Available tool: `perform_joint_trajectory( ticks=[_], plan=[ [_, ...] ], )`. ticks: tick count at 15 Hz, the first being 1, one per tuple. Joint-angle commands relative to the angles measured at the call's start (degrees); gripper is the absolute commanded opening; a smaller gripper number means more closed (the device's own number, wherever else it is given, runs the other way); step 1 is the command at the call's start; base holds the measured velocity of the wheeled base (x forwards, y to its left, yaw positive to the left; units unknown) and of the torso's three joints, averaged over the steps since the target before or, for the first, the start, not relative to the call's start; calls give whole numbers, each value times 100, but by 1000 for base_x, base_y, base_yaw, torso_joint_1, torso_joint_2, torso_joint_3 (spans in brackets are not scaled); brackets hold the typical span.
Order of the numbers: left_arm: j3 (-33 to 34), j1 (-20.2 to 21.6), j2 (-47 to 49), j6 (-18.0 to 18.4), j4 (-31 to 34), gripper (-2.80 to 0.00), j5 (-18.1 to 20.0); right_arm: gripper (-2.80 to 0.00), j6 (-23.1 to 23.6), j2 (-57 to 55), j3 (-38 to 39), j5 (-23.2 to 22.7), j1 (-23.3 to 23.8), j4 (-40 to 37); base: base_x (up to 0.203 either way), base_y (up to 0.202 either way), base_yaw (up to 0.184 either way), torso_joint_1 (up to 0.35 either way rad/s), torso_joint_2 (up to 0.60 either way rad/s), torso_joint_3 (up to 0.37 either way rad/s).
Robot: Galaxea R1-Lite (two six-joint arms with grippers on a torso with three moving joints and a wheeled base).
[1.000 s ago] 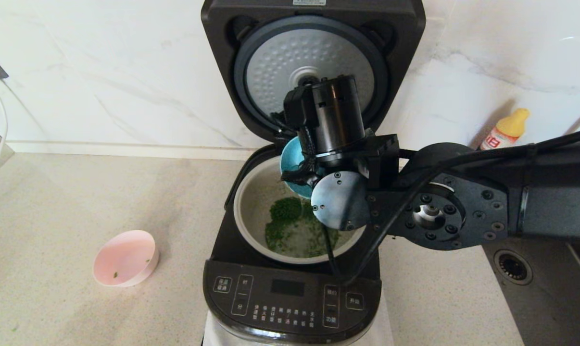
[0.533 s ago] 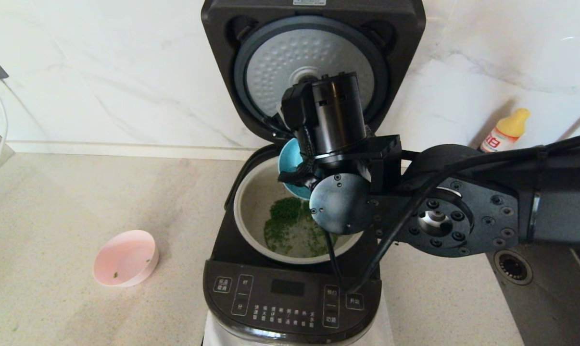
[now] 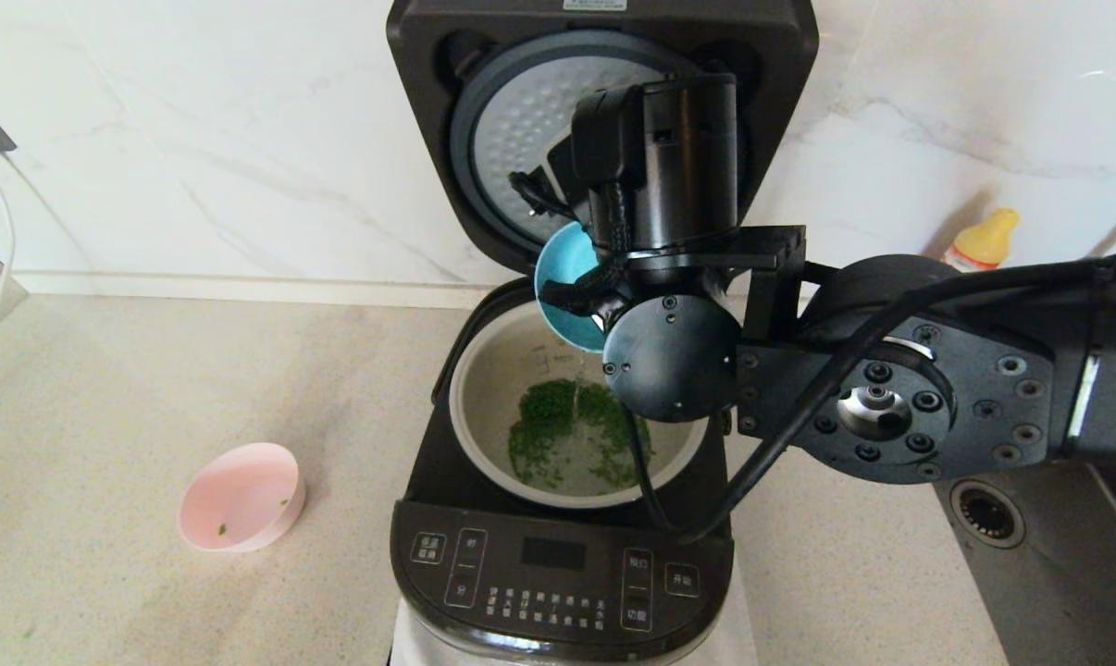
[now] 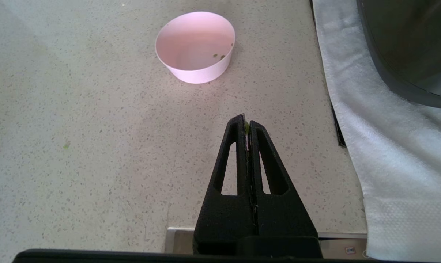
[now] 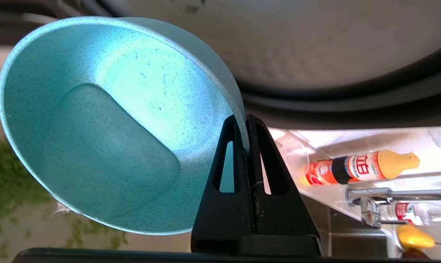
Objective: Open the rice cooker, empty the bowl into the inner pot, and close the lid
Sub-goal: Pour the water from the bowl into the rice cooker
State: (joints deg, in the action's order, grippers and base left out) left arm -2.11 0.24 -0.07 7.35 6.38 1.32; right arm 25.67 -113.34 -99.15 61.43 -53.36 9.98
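The black rice cooker (image 3: 558,564) stands at the centre with its lid (image 3: 521,129) swung upright, dimpled silver disc facing me. The pale inner pot (image 3: 495,393) holds chopped green bits and some liquid. My right gripper (image 5: 247,118) is shut on the rim of a blue bowl (image 3: 563,277), tipped steeply on its side above the pot's far edge. The blue bowl (image 5: 107,120) still holds some clear water, running into the pot in a thin stream. My left gripper (image 4: 245,122) is shut and holds nothing but a green speck at its tips; it hangs over the counter, left of the cooker.
An almost empty pink bowl (image 3: 241,497) (image 4: 195,45) sits on the counter at the left, also close ahead of the left gripper. A yellow-capped bottle (image 3: 979,240) stands by the wall at right. A sink drain (image 3: 988,513) lies at right. A white cloth (image 4: 388,146) lies under the cooker.
The right arm has lifted, carrying the tipped blue bowl higher and nearer the raised lid. The greens have spread out in the pot. The pink bowl has not moved.
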Motion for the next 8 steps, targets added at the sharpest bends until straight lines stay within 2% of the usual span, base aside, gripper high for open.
perform_joint_trajectory(
  ticks=[1,8],
  plan=[
    [0,2,7,3,3,-280,0,-280,151,-28,8,24,1,304,0,0,0,0,0,0],
    [0,2,7,3,3,-280,0,-280,1189,-223,454,-360,32,2247,0,0,0,0,0,0]
  ],
)
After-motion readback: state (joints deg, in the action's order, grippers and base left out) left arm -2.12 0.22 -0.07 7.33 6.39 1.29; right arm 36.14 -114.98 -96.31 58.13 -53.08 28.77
